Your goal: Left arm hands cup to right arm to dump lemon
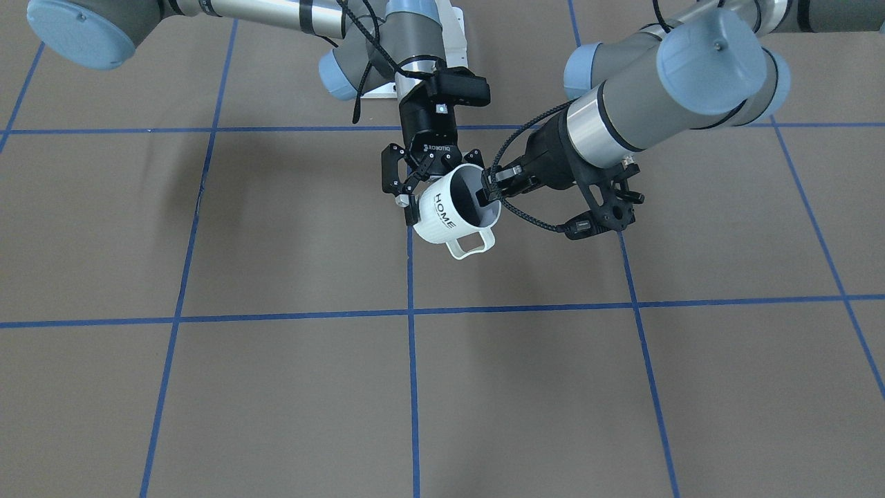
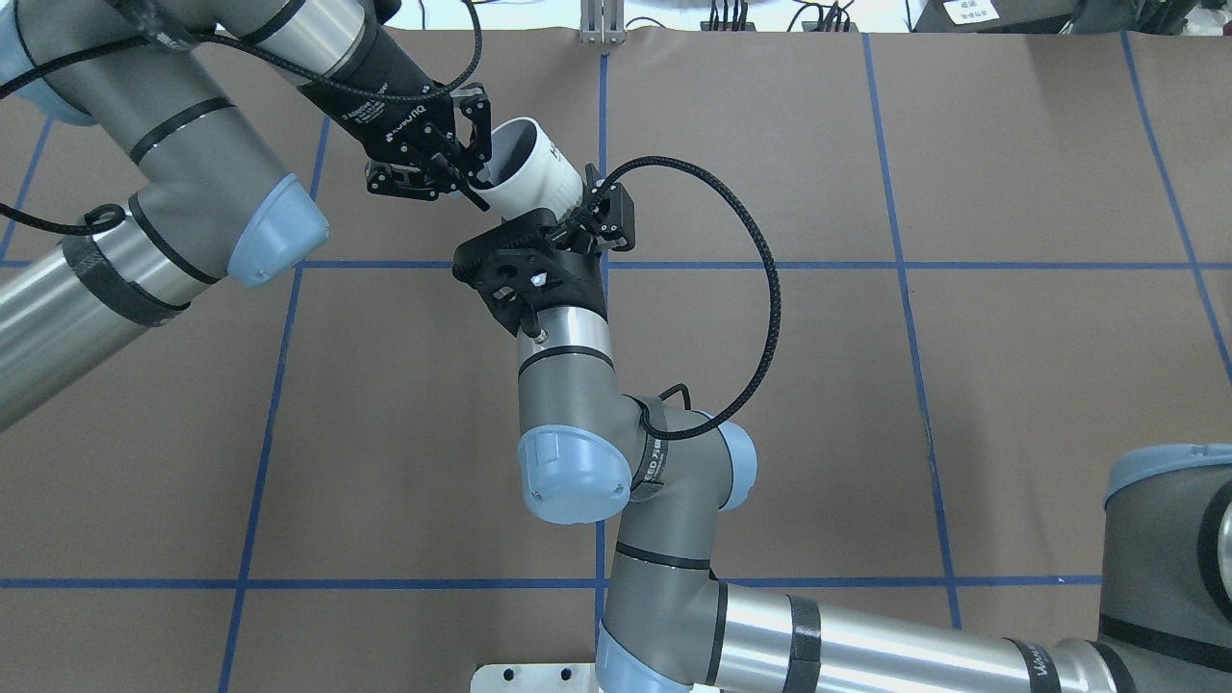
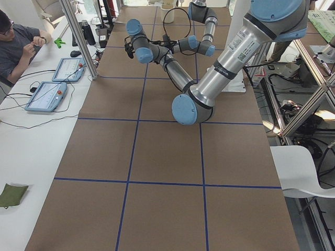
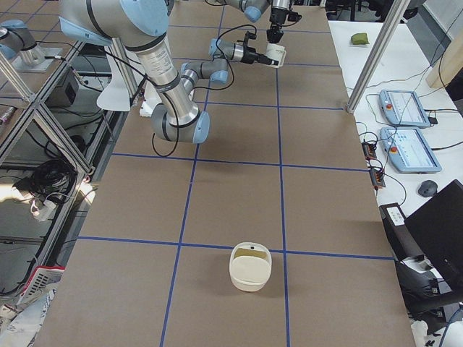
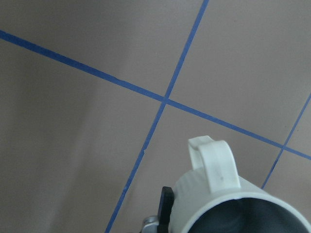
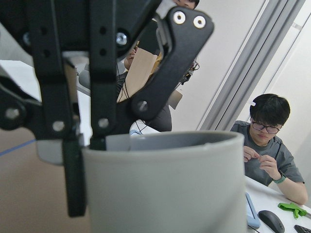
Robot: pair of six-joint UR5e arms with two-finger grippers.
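The cream-white cup [image 1: 442, 216] marked "HOME" hangs tilted above the table with its handle toward the operators' side. My left gripper [image 1: 487, 194] is shut on the cup's rim, with one finger inside and one outside. In the overhead view my left gripper [image 2: 476, 183] comes in from the left. My right gripper [image 1: 442, 187] is splayed wide around the cup's body with its pads against both sides, and it shows below the cup [image 2: 534, 178] in the overhead view [image 2: 558, 217]. The left wrist view shows the cup's rim and handle [image 5: 216, 165]. No lemon shows; the inside looks grey.
A cream squarish bowl [image 4: 250, 269] stands on the brown table near its right end, far from both arms. Operators sit along the table's far side [image 3: 18, 44], with tablets [image 4: 401, 108] on a white bench. Blue tape lines cross the brown table surface [image 1: 290, 228].
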